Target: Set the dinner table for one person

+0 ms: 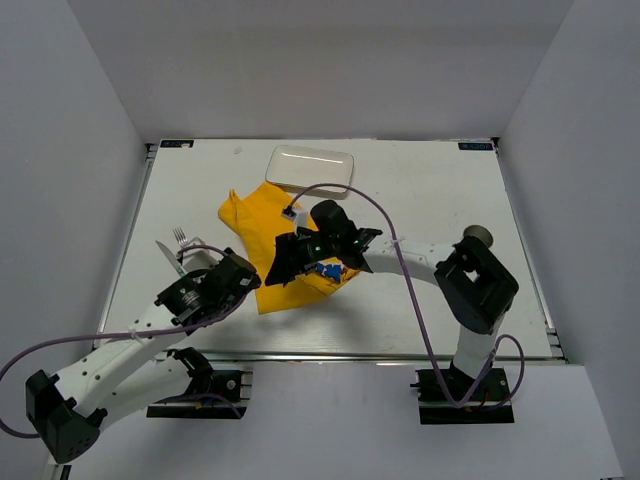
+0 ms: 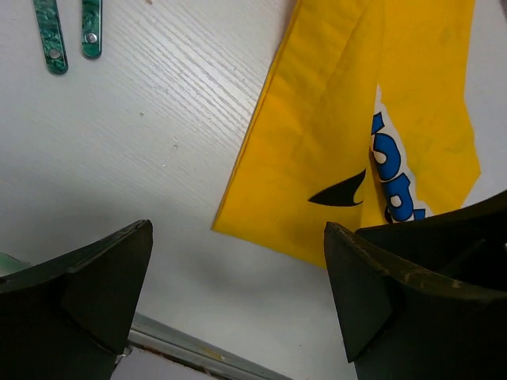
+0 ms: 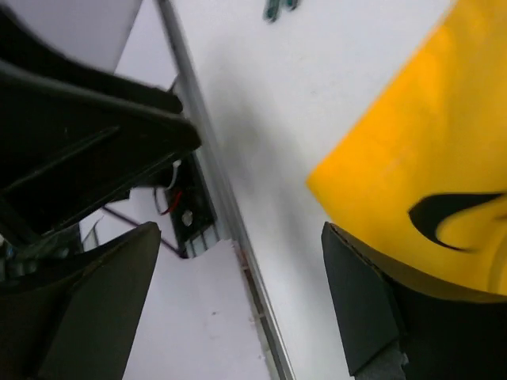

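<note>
The dinner table (image 1: pixel 450 200) is a white tabletop with faint wood grain. A yellow printed placemat (image 1: pixel 280 235) lies rumpled and folded over on itself at its middle. My right gripper (image 1: pixel 287 262) hangs open over the placemat's near edge, with nothing between its fingers. In the right wrist view the right gripper (image 3: pixel 240 229) frames the table's edge beside the yellow placemat (image 3: pixel 412 150). My left gripper (image 1: pixel 240 275) is open just left of the placemat's near corner. In the left wrist view the left gripper (image 2: pixel 238 229) is empty above bare table, with the placemat (image 2: pixel 317 142) ahead.
A white rectangular plate (image 1: pixel 310 166) sits at the back, touching the placemat's far edge. A fork (image 1: pixel 180 238) and a knife (image 1: pixel 168 255) with green handles (image 2: pixel 51 36) lie at the left. A metal rail (image 2: pixel 190 344) runs along the near edge.
</note>
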Action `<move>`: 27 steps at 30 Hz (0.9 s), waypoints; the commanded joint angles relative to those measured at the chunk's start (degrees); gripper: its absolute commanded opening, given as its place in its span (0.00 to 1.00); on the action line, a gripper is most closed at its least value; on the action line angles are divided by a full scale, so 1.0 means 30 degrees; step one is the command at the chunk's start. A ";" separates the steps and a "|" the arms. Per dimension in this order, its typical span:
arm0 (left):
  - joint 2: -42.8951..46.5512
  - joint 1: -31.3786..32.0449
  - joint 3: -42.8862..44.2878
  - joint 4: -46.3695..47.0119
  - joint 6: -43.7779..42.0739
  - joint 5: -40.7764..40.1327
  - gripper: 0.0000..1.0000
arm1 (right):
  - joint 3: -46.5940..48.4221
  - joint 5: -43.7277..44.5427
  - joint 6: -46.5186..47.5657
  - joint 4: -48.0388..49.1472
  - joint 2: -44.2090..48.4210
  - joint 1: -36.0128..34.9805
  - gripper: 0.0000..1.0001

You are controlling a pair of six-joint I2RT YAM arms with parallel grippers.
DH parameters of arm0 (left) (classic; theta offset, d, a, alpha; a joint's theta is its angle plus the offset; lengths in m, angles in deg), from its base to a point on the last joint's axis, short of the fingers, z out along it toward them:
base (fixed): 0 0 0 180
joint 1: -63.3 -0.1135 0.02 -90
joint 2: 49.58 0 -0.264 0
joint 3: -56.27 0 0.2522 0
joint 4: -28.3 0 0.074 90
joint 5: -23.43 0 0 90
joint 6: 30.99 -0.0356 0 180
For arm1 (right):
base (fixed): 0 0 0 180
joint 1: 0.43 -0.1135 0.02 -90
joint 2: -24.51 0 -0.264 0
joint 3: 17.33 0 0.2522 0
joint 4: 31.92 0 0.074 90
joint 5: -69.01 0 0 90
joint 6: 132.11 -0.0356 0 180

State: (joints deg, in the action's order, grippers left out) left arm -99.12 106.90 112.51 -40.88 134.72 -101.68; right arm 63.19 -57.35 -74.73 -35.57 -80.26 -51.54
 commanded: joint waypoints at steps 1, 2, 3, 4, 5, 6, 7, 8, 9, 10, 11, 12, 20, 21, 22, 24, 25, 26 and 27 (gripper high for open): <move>0.0575 -0.0059 -0.0885 0.0659 0.0957 -0.0103 0.98 | 0.0245 0.2529 0.0147 0.0006 0.2080 0.0864 0.89; 0.0430 -0.0059 -0.1062 0.0921 0.0958 0.0130 0.98 | 0.0420 0.4860 0.0209 -0.1654 0.2430 0.0982 0.89; 0.0313 -0.0059 -0.1296 0.1185 0.0958 0.0596 0.98 | 0.0683 0.5927 0.0239 -0.2308 0.2578 0.1389 0.89; 0.0167 -0.0059 -0.1501 0.1449 0.0987 0.0949 0.98 | 0.0685 0.7156 -0.0022 -0.2895 0.2754 0.1596 0.89; -0.0299 -0.0059 -0.1938 0.2002 0.0987 0.1271 0.98 | 0.0627 0.9489 -0.0228 -0.4119 0.2959 0.1801 0.89; -0.0564 -0.0059 -0.2117 0.2327 0.1045 0.2029 0.98 | 0.0714 1.0469 -0.0346 -0.4856 0.2961 0.2180 0.89; -0.0799 -0.0059 -0.2380 0.2620 0.1074 0.2442 0.98 | 0.0773 1.1494 -0.0550 -0.5444 0.2874 0.2619 0.89; -0.1092 -0.0059 -0.2730 0.3261 0.1133 0.2824 0.98 | 0.0657 1.2926 -0.0581 -0.5711 0.2757 0.3116 0.87; -0.1704 -0.0059 -0.2850 0.3558 0.1220 0.3494 0.98 | 0.0221 1.3230 -0.0581 -0.5829 0.2669 0.3469 0.80; -0.2000 -0.0059 -0.2996 0.3822 0.1279 0.3733 0.98 | -0.0044 1.2856 -0.0581 -0.5686 0.2494 0.4111 0.77; -0.2583 -0.0059 -0.3143 0.4230 0.1367 0.3939 0.98 | -0.0308 1.2562 -0.0378 -0.5249 0.2376 0.4872 0.75; -0.2850 -0.0059 -0.3202 0.4408 0.1426 0.4289 0.98 | -0.0833 1.2385 -0.0202 -0.5071 0.2259 0.5169 0.73; -0.4316 0.0117 -0.4081 0.6343 0.1455 0.5435 0.98 | -0.1308 1.0363 0.0854 -0.3750 0.0298 0.7368 0.61; -0.4404 0.0117 -0.4169 0.6402 0.1514 0.5493 0.98 | -0.1278 1.0159 0.0825 -0.3750 0.0121 0.7573 0.61; -0.4608 0.0117 -0.4198 0.6431 0.1572 0.5580 0.98 | -0.1248 0.9809 0.0709 -0.3605 -0.0229 0.7575 0.60; -0.4814 -0.0059 -0.4286 0.6548 0.1631 0.5610 0.98 | -0.1277 0.9543 0.0417 -0.3604 -0.0407 0.7692 0.57; -0.4902 -0.0059 -0.4258 0.6578 0.1660 0.5640 0.98 | -0.1219 0.9513 0.0299 -0.3604 -0.0582 0.7750 0.56; -0.4961 -0.0059 -0.4228 0.6549 0.1661 0.5611 0.98 | -0.1219 0.9512 0.0153 -0.3604 -0.0613 0.7750 0.52; -0.4962 -0.0059 -0.4199 0.6491 0.1661 0.5611 0.98 | -0.1219 0.9512 -0.0052 -0.3604 -0.0700 0.7779 0.51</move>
State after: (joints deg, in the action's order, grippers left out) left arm -113.87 106.92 100.34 -22.52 138.89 -85.53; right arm 58.49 -27.56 -73.81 -47.87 -81.73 -28.57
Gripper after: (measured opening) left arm 0.979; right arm 0.522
